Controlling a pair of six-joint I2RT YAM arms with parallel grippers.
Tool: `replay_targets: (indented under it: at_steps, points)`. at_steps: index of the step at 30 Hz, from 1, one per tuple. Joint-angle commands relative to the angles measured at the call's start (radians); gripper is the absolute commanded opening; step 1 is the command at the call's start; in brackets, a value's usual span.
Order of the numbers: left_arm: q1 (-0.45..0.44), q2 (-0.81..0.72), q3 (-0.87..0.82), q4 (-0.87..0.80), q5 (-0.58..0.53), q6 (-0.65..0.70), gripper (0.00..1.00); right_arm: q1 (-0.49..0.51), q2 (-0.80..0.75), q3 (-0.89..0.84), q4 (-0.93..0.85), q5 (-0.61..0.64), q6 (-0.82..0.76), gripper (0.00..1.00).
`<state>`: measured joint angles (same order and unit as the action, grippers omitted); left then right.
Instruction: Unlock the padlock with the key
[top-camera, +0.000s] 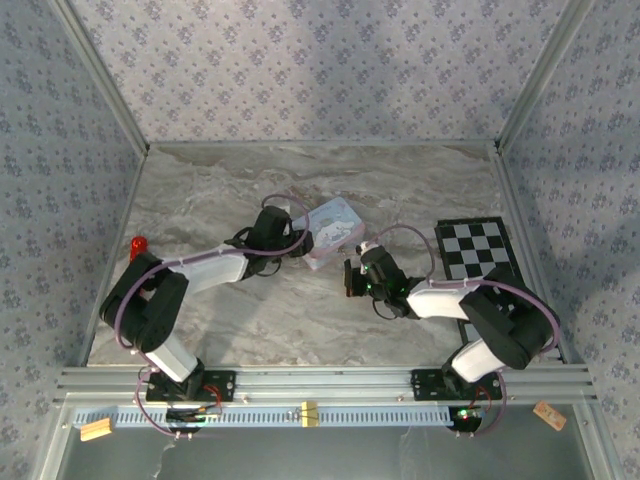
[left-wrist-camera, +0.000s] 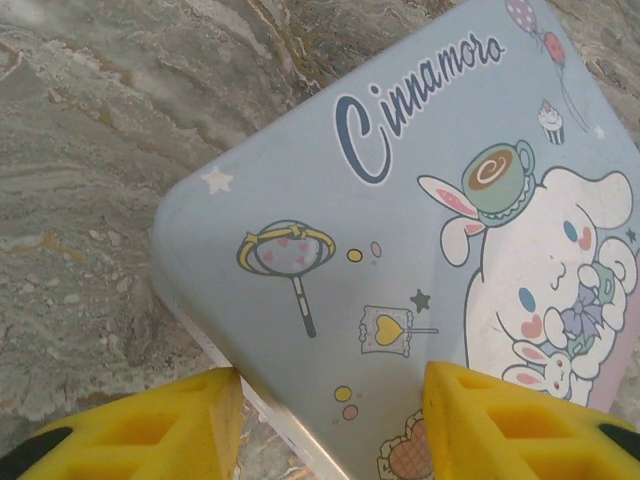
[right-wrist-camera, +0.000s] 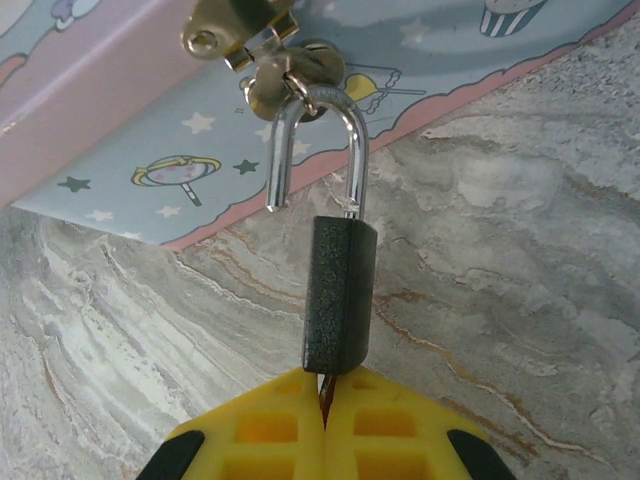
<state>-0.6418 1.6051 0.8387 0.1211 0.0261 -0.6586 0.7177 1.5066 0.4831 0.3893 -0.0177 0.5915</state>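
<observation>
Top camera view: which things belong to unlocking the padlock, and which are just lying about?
Job: small dark grey metal padlock; pastel blue-and-pink cartoon tin box it hangs from; thin key in the right claw.
Lying about: black-and-white chequered board; small red object; small wooden block at the front rail.

Your table (top-camera: 400, 180) is a grey marbled slab. Near its middle you have the pastel tin box (top-camera: 333, 228); it lies flat. A black-and-white checkered board (top-camera: 475, 255) lies by the right edge, and a small red object (top-camera: 138, 246) at the left edge.
</observation>
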Motion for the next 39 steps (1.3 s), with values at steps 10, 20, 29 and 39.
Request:
replay_targets:
  at_steps: [10, 20, 29, 39]
  points:
    - [-0.014, -0.035, -0.062, -0.107, -0.042, -0.021, 0.51, -0.032, -0.022, -0.015, -0.009, 0.049, 0.057, 0.00]
    - [-0.014, -0.024, -0.056, -0.103, -0.029, -0.022, 0.51, -0.054, -0.013, -0.032, 0.005, -0.034, 0.062, 0.13]
    - [-0.015, -0.022, -0.053, -0.103, -0.028, -0.019, 0.51, -0.058, -0.040, -0.070, 0.036, -0.045, 0.045, 0.33]
    - [-0.013, -0.019, -0.049, -0.108, -0.029, -0.015, 0.51, -0.086, -0.182, -0.068, -0.041, -0.093, -0.086, 0.51]
